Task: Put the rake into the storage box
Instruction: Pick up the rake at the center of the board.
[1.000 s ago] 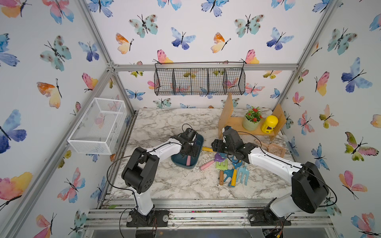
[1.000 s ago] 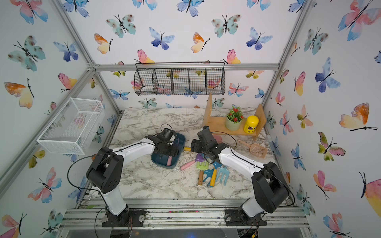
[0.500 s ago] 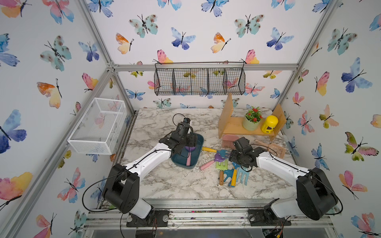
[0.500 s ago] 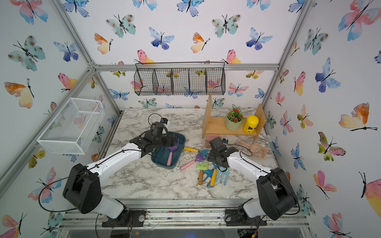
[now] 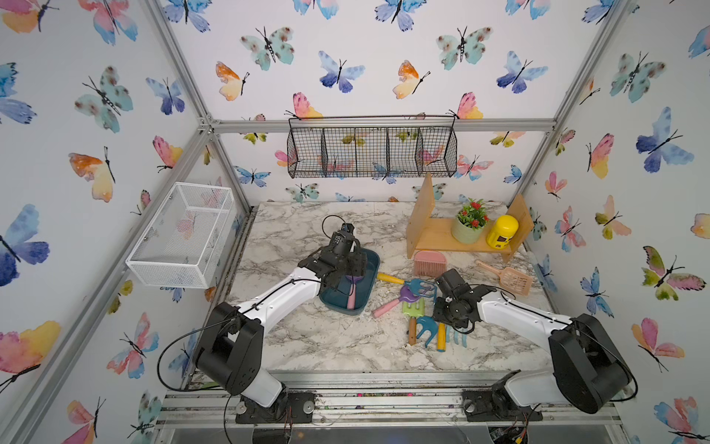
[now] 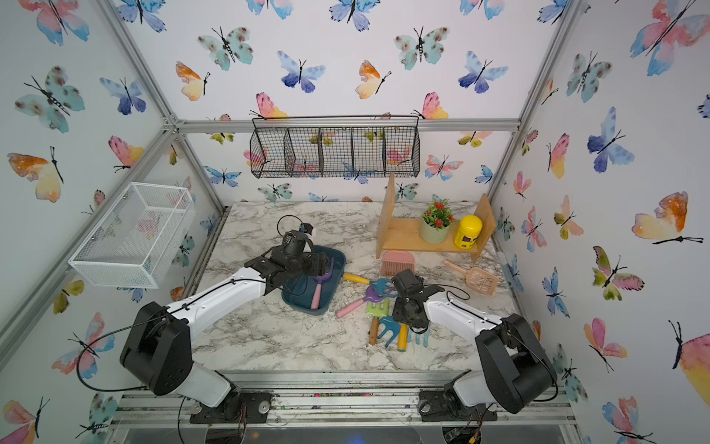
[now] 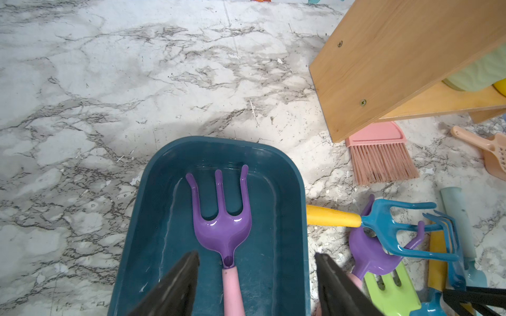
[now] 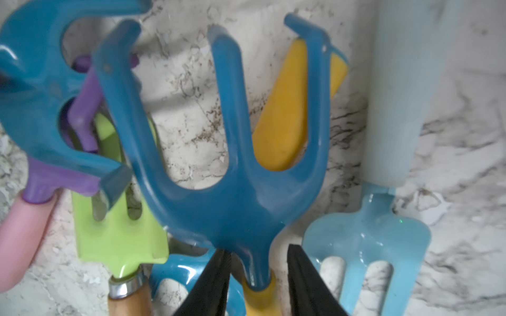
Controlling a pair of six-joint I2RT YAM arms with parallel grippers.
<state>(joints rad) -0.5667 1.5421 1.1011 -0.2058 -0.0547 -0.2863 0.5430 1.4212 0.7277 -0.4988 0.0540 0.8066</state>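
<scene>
In the storage box [image 7: 287,208] a purple rake [image 7: 221,229] lies flat on the floor, prongs toward the box's far end and pink handle toward its near end. The left pincer [image 7: 256,255] hangs over the handle, jaws wide apart and touching nothing. That rake looks delivered. Only clearing the arm away from the box seems left there.

The right pincer [image 8: 257,249] is down in the heap of toy tools [image 5: 413,307] just beside the box, on the right arm's side. Its jaws straddle the neck of a blue rake [image 8: 235,208] with a yellow handle. I cannot tell whether they clamp it or only bracket it. That rake lies among the others. If it is wanted too, the lift and the carry to the box remain.

The counter [image 5: 326,346] is grey-veined marble pattern, speckled with grit. Behind the heap, toward the back wall, are a wooden shelf [image 5: 442,238] and a pink brush [image 5: 430,263]. The walls are papered with butterflies. A white mesh basket [image 5: 180,234] and a black wire basket [image 5: 370,152] hang well above the box.
</scene>
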